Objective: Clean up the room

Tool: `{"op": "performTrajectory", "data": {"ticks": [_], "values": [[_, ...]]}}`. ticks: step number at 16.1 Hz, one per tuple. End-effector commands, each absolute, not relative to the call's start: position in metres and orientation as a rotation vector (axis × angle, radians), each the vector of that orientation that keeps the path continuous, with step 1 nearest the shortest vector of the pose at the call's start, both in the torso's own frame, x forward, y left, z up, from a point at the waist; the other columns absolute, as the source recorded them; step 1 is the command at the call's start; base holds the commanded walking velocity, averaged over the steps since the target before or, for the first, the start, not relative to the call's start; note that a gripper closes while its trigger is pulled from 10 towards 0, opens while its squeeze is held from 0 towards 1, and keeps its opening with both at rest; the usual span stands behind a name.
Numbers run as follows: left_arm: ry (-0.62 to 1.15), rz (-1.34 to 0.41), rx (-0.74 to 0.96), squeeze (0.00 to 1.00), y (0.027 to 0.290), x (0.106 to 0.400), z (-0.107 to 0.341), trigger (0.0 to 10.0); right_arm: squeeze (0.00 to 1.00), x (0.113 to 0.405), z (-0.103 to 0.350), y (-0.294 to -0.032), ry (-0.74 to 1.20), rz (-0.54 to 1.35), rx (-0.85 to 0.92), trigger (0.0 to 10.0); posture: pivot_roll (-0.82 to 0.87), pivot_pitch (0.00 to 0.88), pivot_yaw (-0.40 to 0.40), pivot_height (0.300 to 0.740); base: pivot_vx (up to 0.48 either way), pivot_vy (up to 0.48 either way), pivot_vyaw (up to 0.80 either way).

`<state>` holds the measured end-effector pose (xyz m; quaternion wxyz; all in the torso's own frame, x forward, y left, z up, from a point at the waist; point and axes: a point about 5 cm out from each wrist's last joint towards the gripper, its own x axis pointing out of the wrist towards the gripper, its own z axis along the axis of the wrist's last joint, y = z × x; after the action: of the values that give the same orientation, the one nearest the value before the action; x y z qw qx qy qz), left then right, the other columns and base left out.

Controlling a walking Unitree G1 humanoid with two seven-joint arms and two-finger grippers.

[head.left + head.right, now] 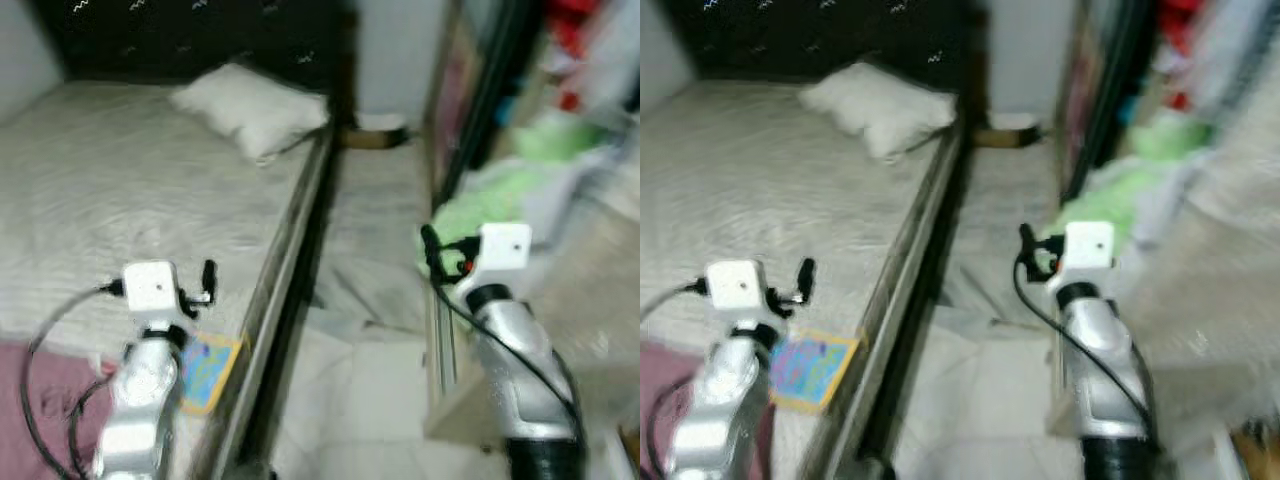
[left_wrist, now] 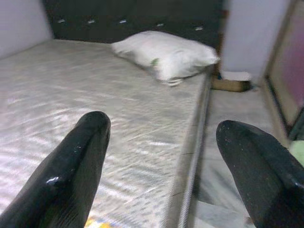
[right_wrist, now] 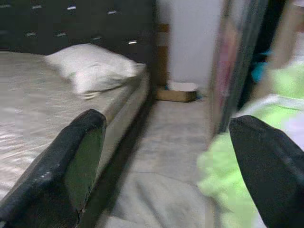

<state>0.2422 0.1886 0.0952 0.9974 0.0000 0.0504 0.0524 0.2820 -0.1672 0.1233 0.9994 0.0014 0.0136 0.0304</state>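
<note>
Nearest, at the left, a dusky pink cloth (image 1: 45,385) lies bunched on the near corner of the bed, and just right of it a flat, brightly printed blue-and-yellow booklet or card (image 1: 208,368) sits close to the bed's edge. The left gripper (image 1: 205,283) hovers above that booklet with its two black fingers (image 2: 71,171) spread wide and nothing between them. Across the gap, the right gripper (image 1: 432,252) is raised over the floor strip beside a pale wooden unit (image 1: 455,385), its fingers (image 3: 71,161) likewise wide apart and empty.

Between the two arms runs the grey-framed edge of the bed, and right of it a narrow aisle of pale floor (image 1: 370,300) — partly covered by a rumpled whitish sheet or cloth. On the right, a soft lime-green heap of fabric (image 1: 470,205) spills from a crowded shelf or wardrobe; the rest of that side is too blurred to name.

Farther off, the pale, quilted mattress (image 1: 120,180) is mostly bare. At its far right corner rests a plump white pillow (image 1: 250,105) against a dark tufted headboard (image 1: 190,35). At the far end of the aisle a low brownish box (image 1: 375,135) stands against the wall.

As I judge it, tidying has barely started: the booklet, pink cloth, floor sheet and green heap all look out of place, and neither gripper holds anything.
</note>
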Motion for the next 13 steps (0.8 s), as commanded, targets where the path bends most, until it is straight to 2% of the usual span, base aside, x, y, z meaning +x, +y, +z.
{"op": "performTrajectory", "data": {"ticks": [1, 13], "values": [[0.095, 0.102, -0.003, 0.0, 0.1897, 0.2437, 0.0972, 10.0, 0.0, 0.2835, 0.1261, -0.1657, 0.013, 0.068, 0.001, 10.0, -0.12, 0.0, -0.003, 0.74, 0.0, 0.0, 0.8], [0.081, 0.078, -0.017, 0.0, 0.1876, 0.2476, 0.0997, 10.0, 0.0, 0.2868, 0.1262, -0.1613, 0.004, 0.099, 0.01, 10.0, -0.12, 0.0, -0.002, 0.74, 0.0, 0.0, 0.8]]}}
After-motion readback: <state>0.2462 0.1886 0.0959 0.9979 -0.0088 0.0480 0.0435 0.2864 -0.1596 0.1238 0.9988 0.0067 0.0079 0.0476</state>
